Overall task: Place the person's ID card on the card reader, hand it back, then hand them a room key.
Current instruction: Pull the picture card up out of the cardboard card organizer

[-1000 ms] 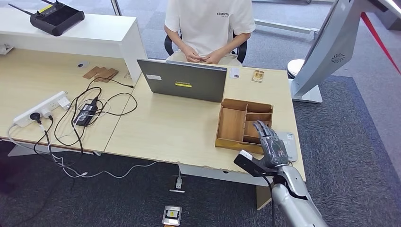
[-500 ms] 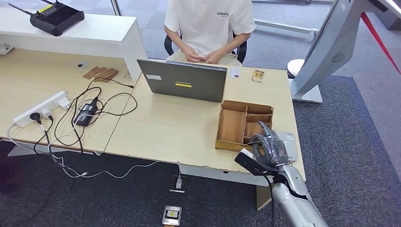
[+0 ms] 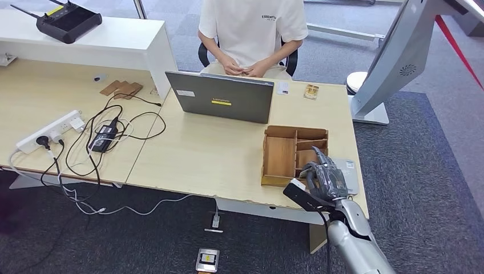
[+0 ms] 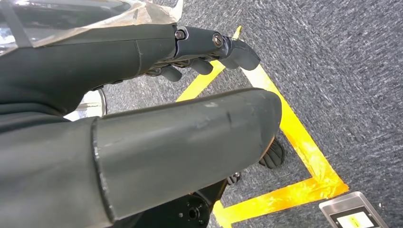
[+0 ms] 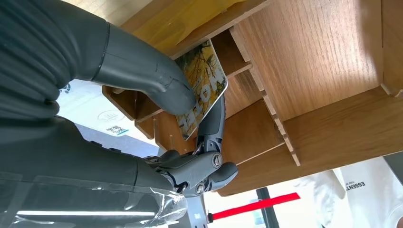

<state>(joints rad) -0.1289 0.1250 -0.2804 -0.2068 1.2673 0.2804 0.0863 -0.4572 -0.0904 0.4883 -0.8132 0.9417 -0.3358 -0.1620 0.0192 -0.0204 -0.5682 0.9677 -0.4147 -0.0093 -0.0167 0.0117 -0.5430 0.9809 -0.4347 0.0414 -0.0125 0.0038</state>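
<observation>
A yellow patterned room key card [image 5: 202,88] stands tilted in a small compartment of the wooden organiser tray [image 3: 279,154]. My right hand [image 3: 325,180] reaches into the tray's near right corner and pinches the card between thumb [image 5: 142,71] and a dark finger [image 5: 214,123]. The grey card reader [image 3: 349,171] lies flat just right of the tray, partly hidden by that hand. A white card [image 3: 282,87] and a yellow card [image 3: 311,91] lie on the desk's far edge near the seated person [image 3: 251,28]. My left hand [image 4: 180,142] hangs over the carpet, holding nothing, fingers apart.
A closed-back grey laptop [image 3: 222,97] stands between the person and the tray. A power strip [image 3: 48,130] and tangled cables [image 3: 108,137] cover the left desk. A grey kiosk base [image 3: 371,111] stands off the desk's right end. The person's hands rest together at the desk's far edge.
My right hand's fingers, stretched over the tray a second ago, have curled down into its corner compartment and closed on the key card. The person has not moved.
</observation>
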